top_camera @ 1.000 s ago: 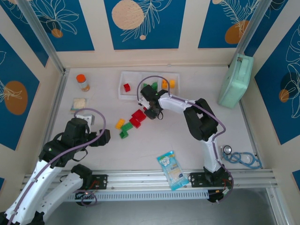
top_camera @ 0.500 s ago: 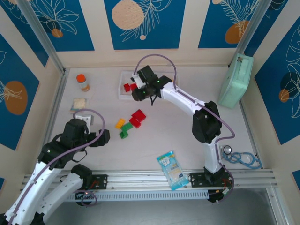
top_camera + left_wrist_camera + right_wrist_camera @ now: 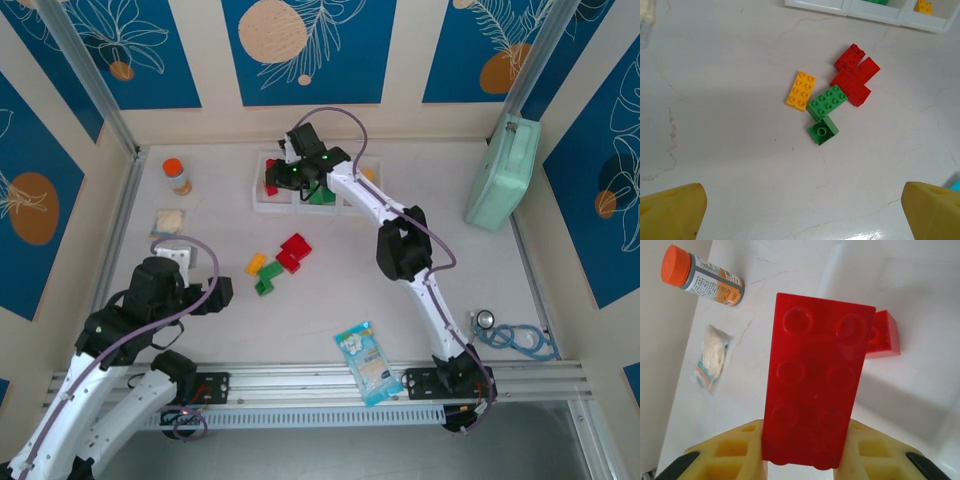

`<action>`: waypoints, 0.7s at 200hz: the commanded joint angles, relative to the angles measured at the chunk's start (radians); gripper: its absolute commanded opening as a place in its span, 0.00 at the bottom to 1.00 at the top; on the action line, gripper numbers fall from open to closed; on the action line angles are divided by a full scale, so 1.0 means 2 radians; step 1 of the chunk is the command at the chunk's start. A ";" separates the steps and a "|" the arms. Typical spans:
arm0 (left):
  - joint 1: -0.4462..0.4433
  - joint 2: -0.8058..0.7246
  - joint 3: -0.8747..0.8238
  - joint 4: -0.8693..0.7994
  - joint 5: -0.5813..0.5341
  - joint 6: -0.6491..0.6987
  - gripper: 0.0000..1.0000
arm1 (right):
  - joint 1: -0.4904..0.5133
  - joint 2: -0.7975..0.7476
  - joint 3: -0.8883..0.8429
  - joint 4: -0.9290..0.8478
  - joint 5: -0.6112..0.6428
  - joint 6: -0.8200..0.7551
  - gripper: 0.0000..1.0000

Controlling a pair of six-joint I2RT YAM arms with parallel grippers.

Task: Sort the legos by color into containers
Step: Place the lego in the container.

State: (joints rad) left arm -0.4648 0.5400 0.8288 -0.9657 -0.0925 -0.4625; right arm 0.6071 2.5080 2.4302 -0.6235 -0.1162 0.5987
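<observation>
a: starting at the left. state of the left gripper [image 3: 802,212]?

b: spread wide, nothing between the yellow fingertips [image 3: 672,210]. hanging over the bare table [image 3: 715,150], looking down on the loose legos.

a: which legos there, in order?

b: first a yellow-orange 2x4 brick [image 3: 801,90], touching a green brick [image 3: 827,101] at one corner. just below, a small green brick [image 3: 822,131], upside down, hollow side up. then a cluster of red bricks [image 3: 855,75], pressed one against another. all well apart from the containers [image 3: 880,12].

a: and further right?

b: right gripper [image 3: 805,450], clamped firmly on a red 2x4 brick [image 3: 817,380]. pinched at the lower end across the two long sides, studs toward the camera. held over the left bin [image 3: 920,385], near a small red brick [image 3: 882,335] already inside. from above, green bricks [image 3: 320,196] in the middle bin; a yellow one [image 3: 923,6] in the right bin.

a: how to handle such bricks?

b: probably very light, hard and stiff, not fragile. smooth plastic, so maybe a little slippery under the pads. best to squeeze across two flat parallel walls, never over the studs. held only at one end here, so some risk of swinging; a low release into the bin likely harmless. for the pile, easier to begin with the yellow-orange one, free on its outer side. harder with the red cluster, no gap for a finger.
</observation>
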 commanded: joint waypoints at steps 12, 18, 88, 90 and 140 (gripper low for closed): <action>0.008 -0.013 -0.003 0.005 0.009 0.009 0.99 | -0.003 0.023 0.044 -0.017 -0.032 0.062 0.23; 0.008 -0.013 -0.003 0.005 0.009 0.009 0.99 | -0.005 0.025 0.042 -0.014 -0.036 0.077 0.26; 0.009 -0.013 -0.003 0.006 0.012 0.011 0.99 | -0.024 0.043 0.060 -0.032 -0.095 0.104 0.75; 0.009 -0.013 -0.003 0.006 0.012 0.011 1.00 | -0.023 0.043 0.063 -0.036 -0.095 0.103 0.77; 0.011 -0.012 -0.002 0.003 0.005 0.008 0.99 | -0.013 -0.036 0.054 -0.111 -0.088 0.030 0.90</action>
State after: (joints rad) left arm -0.4625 0.5224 0.8288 -0.9649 -0.0822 -0.4622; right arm 0.5636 2.5622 2.5710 -0.7418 -0.2733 0.7509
